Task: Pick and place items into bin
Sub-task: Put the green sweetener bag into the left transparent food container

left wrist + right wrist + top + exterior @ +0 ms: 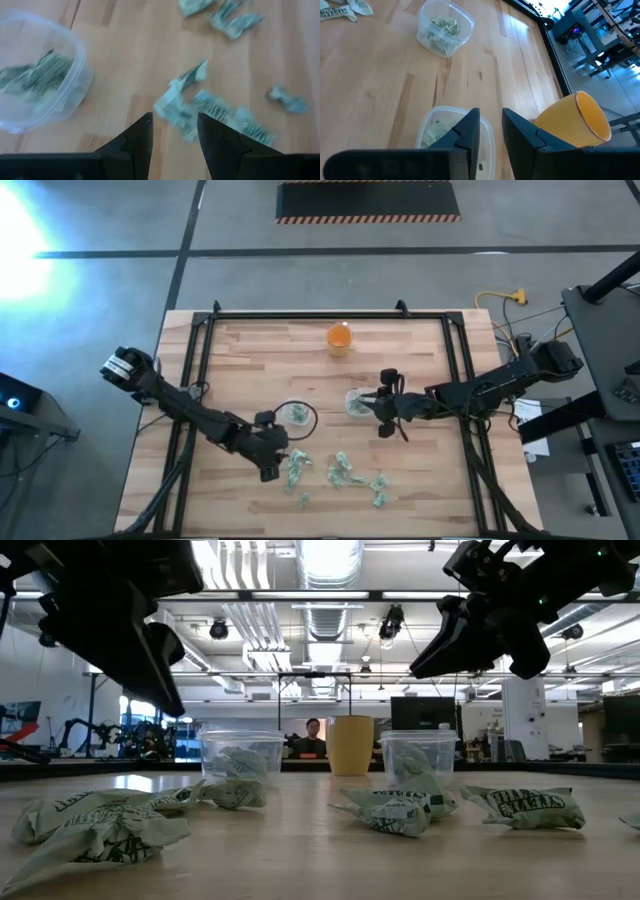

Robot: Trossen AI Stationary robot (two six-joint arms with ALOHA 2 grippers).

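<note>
Several pale green, wrinkly items [340, 475] lie loose on the wooden table near its front edge, and show close up in the low view [395, 812]. Two clear tubs hold more of them, the left tub [297, 415] and the right tub [357, 402]. My left gripper [175, 135] hangs open above the left end of the loose pile, over one crumpled item [177, 102], clear of the table [150, 650]. My right gripper [491, 125] hovers over the right tub [432, 132], its fingers a narrow gap apart with nothing between them.
An orange cup [339, 338] stands upright toward the table's far edge, behind the two tubs [350, 745]. A black frame [300, 316] runs around the tabletop. Bare wood lies at the far left and far right of the table.
</note>
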